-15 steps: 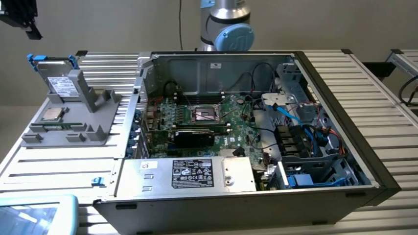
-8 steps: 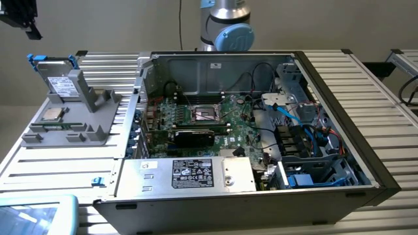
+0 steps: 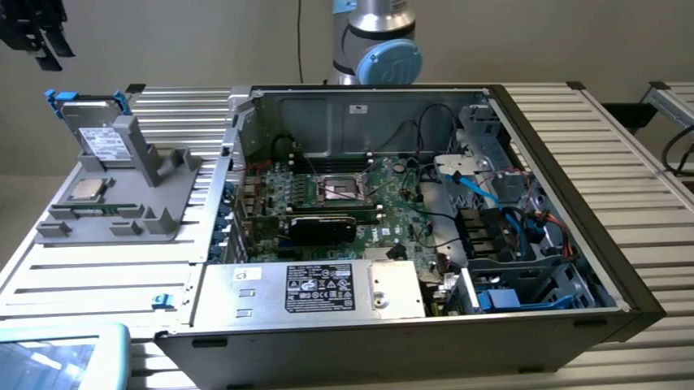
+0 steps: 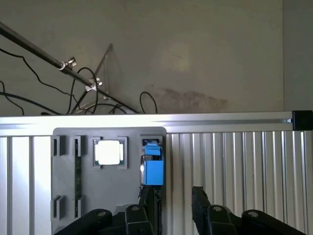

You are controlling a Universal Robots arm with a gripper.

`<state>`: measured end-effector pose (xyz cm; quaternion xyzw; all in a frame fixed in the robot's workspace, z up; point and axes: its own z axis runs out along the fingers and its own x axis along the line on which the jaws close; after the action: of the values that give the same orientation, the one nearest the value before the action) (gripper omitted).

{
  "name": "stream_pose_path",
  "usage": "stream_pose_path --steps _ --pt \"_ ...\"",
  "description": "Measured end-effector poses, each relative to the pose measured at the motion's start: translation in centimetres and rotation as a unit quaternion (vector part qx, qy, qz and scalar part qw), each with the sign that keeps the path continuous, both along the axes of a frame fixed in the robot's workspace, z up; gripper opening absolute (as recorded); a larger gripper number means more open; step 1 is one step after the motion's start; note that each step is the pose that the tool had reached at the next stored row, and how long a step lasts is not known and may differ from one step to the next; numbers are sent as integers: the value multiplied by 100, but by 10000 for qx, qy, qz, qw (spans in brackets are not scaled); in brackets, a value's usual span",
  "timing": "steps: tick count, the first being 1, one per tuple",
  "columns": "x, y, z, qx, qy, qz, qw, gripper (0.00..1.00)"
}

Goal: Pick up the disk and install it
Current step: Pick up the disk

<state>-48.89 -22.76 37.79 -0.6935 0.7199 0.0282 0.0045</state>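
I am hovering the pincer (image 4: 173,208) high over the far corner of the surface (image 3: 97,268) at the exterior view's left, its fingers (image 4: 199,203) standing apart with nothing between them. The disk (image 3: 96,136) is standing upright in the grey holder (image 3: 162,175), beside the open case (image 3: 379,345), untouched. From the wrist, its blue rail is lining up with one finger rather than the gap, so I am judging a straight descent could strike and tip it.

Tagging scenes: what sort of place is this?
Probably a robotics lab bench for PC assembly: an open computer case on a slatted aluminium table, a grey fixture holding the disk upright, and a robot arm beyond the case.
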Motion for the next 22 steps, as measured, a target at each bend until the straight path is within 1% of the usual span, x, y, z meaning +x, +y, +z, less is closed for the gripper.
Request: stream_pose_path --steps 1,2,5,7,8,11,18,19,21,22 --pt "0 0 -3 -2 1 0 10000 43" --pt "0 1 -7 -16 3 0 10000 49" --pt "0 0 -27 -76 9 0 10000 49" --pt "-2 0 -42 -131 10 0 9999 49" --pt "-6 0 -51 -142 9 0 9999 49" --pt "-24 0 -86 -143 10 1 9999 49" --pt "-32 -1 -214 -146 10 2 9999 49" --pt "-32 -1 -231 -148 10 2 9999 51" --pt "-32 -6 -269 -149 12 2 9999 51" --pt "-32 -12 -287 -149 13 2 9999 57"
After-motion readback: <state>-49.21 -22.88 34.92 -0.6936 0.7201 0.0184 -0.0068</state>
